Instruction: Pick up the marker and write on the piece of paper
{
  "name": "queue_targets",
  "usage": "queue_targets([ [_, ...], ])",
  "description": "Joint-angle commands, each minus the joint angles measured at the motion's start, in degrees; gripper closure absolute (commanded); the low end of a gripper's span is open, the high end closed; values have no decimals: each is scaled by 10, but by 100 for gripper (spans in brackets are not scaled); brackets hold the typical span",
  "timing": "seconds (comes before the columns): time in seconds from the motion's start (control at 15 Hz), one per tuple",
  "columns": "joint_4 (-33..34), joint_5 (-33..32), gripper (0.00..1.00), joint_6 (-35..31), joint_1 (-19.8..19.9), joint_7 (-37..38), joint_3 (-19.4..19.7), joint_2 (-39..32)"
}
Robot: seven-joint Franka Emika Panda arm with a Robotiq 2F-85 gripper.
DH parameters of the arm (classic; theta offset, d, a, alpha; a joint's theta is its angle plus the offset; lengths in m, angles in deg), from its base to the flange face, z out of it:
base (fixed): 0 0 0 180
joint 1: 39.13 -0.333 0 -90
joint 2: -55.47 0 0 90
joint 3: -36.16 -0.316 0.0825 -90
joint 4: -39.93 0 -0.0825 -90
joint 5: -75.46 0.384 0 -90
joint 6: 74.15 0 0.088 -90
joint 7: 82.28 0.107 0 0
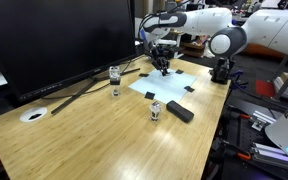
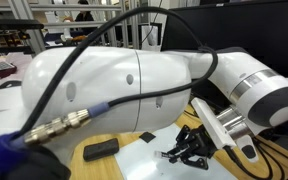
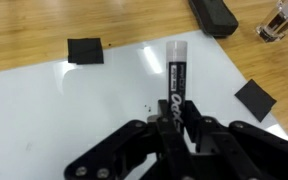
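The gripper [image 3: 176,120] is seen closed tightly on the marker [image 3: 176,72]. The marker's barrel, which bears a black printed label, is clamped between the two fingers [image 3: 194,118] and juts out over the piece of paper [image 3: 104,100]. Whether the marker's end touches the paper cannot be told. The piece of paper [image 1: 172,84] is laid flat on the wooden counter [image 1: 104,140] toward its far end, near the edge where the robot's base stands. Small black patches [image 3: 84,50] are seen at its edges, and a few tiny dark specks are seen on it just beside the marker in the wrist view. In an exterior view the gripper [image 1: 162,66] is held directly over the paper. A black oblong block [image 1: 180,112] is laid on the counter just off the paper's near side, with a small glass jar [image 1: 155,110] beside it. A clear glass [image 1: 115,80] is stood nearer the monitor [image 1: 54,40]. A small white round disc [image 1: 32,115] is placed well apart, near the opposite end of the counter. In an exterior view largely filled by the white arm [image 2: 134,80], the gripper [image 2: 189,150] and the block [image 2: 101,149] are also seen.
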Motion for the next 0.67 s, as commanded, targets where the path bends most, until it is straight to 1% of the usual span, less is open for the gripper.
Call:
queue_targets([
  [0.0,-13,1,95,-7,2,41,-1,19],
  [0.33,-15,7,95,-17,5,107,-1,35],
  [0.4,-15,7,95,-19,5,111,-2,38],
  [0.47,-15,6,95,-20,6,101,-3,39],
  [0.53,-16,0,81,-17,2,93,0,36],
  [0.6,-16,0,81,-18,3,93,0,36],
])
